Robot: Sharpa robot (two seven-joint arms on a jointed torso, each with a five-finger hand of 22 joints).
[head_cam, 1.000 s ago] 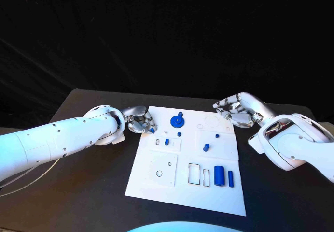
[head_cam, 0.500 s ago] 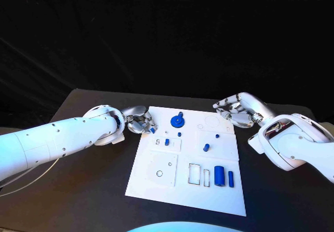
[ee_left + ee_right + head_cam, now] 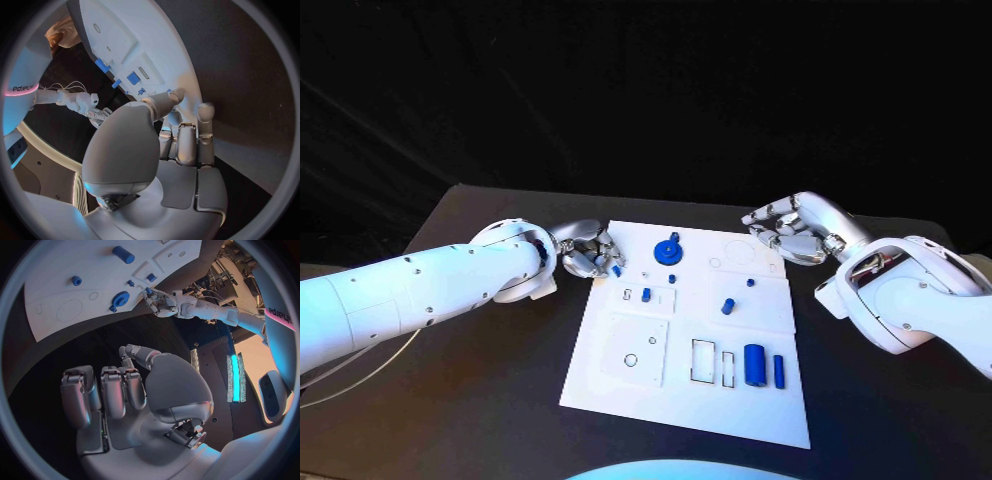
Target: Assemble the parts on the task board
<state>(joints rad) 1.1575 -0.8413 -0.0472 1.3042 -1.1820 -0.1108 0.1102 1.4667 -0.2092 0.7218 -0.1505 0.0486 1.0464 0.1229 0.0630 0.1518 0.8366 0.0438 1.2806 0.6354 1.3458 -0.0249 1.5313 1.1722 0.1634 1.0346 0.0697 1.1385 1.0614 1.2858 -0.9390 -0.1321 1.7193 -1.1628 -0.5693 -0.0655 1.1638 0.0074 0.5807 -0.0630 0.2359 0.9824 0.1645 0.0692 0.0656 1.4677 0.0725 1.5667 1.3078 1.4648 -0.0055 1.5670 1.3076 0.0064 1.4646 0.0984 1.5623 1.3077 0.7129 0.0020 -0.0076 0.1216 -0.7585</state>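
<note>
The white task board (image 3: 733, 400) lies in the middle of the black table. My left hand (image 3: 589, 250) hangs over its far left edge with a small blue part (image 3: 616, 269) resting on the board by its fingertips; the right wrist view shows that hand (image 3: 161, 302) and the part (image 3: 148, 290) too. On the board stand a blue gear (image 3: 669, 250), a small peg (image 3: 671, 278), a short block (image 3: 646, 293), a cylinder (image 3: 727, 305) and two long pieces (image 3: 754, 362) near the right side. My right hand (image 3: 788, 228) hovers off the far right corner, fingers curled in on nothing.
Several outlined slots (image 3: 702, 360) and a round hole (image 3: 630, 358) mark the board's near half. Black table (image 3: 473, 380) surrounds the board on both sides. A dark curtain closes off the back.
</note>
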